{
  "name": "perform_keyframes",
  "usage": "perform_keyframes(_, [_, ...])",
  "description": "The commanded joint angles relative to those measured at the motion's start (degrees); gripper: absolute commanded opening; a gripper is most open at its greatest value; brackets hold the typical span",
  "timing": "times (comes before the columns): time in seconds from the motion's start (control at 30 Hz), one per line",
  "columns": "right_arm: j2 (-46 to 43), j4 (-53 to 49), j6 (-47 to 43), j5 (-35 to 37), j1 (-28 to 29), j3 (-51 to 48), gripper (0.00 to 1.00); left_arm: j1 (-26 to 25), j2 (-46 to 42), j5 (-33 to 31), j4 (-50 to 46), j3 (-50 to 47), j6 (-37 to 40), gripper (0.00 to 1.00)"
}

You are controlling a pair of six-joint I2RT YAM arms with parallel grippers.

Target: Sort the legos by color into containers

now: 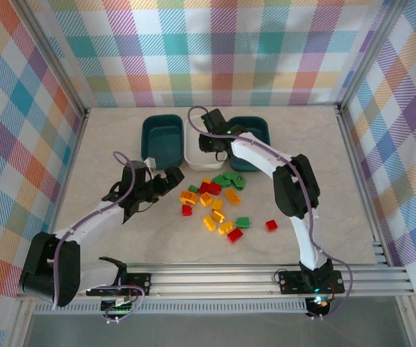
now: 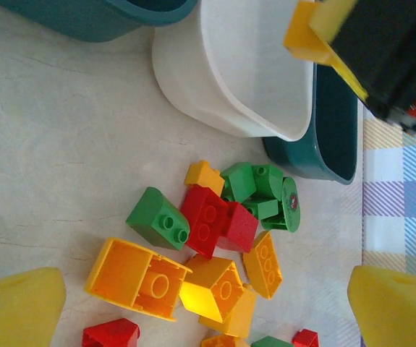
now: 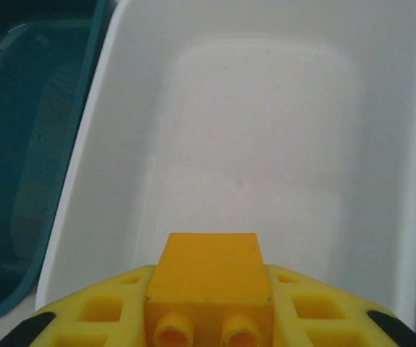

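From above, the right claw (image 1: 208,136) hangs over the white bin (image 1: 193,162), which sits between the left teal bin (image 1: 162,141) and the right teal bin (image 1: 257,134). The left claw (image 1: 170,179) hovers wide open and holds nothing, just left of the pile of bricks (image 1: 215,206) on the table (image 1: 121,238).

From the left wrist, its yellow pads (image 2: 19,307) stand far apart. Below them red, green and orange-yellow bricks lie mixed and touching, a green brick (image 2: 157,217) pressed against a red brick (image 2: 211,220).

From the right wrist, the claw is nearly closed on an orange-yellow brick (image 3: 209,278), held well inside the white bin's rim above its bare floor.

The step in hand looks like the drop. The next move likely needs only the jaws to part, and nothing seems to block it. The harder part is probably the crowded pile, where lifting one brick may nudge its neighbours, and the left claw sits close to the right arm's way back.
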Motion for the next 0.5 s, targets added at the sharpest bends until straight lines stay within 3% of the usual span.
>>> perform_keyframes(0.0, [3.5, -4.25, -2.9, -0.83, 0.01, 6.01, 0.29, 0.55, -0.78, 1.21, -0.99, -0.45, 0.02, 1.0])
perform_keyframes(0.23, [11.1, -10.06, -4.4, -1.89, -0.08, 16.16, 0.31, 0.55, -0.47, 1.3, -0.6, -0.89, -0.23, 1.0])
perform_keyframes(0.47, [13.06, -12.54, -4.62, -2.52, -0.08, 20.69, 0.4, 0.55, -1.64, 1.37, -1.59, -0.58, -0.07, 1.0])
